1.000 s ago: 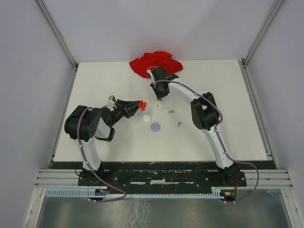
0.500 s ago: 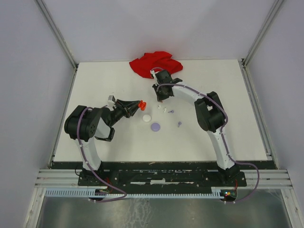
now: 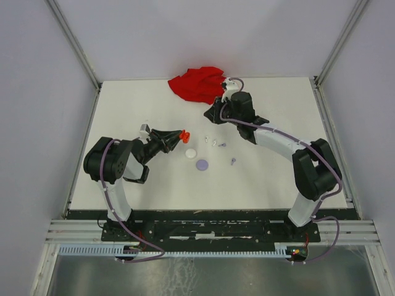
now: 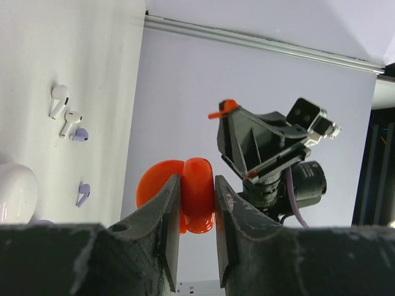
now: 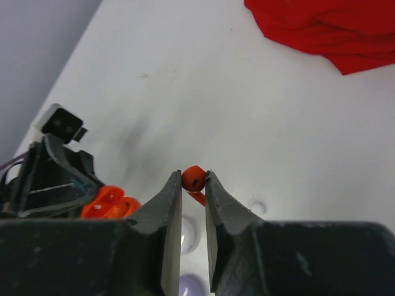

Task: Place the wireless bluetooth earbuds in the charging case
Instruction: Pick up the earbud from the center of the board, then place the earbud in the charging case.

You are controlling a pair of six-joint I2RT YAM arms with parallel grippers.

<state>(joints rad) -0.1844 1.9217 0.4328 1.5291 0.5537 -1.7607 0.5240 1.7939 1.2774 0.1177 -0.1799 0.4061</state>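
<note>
Red earbud [image 5: 192, 178] held in right pincer [image 5: 192, 180], centre of its wrist view; red case [image 4: 196, 197], apparently open, clamped by left pincer [image 4: 197, 182]. Step: bring bud to case. Next: align stem with socket. White earbuds [image 4: 58, 97], lavender earbuds [image 4: 80, 134], red cloth [image 5: 327, 31] lie on surface [image 5: 247, 123]; likely no obstruction.

cloth [image 3: 200, 83] at the far edge of the table [image 3: 278, 172], loose earbuds [image 3: 214, 142] right of the left pincer [image 3: 183, 134], discs [image 3: 202, 164] before them.

Red earbud [image 5: 193, 177], open red case [image 4: 196, 188]
</note>
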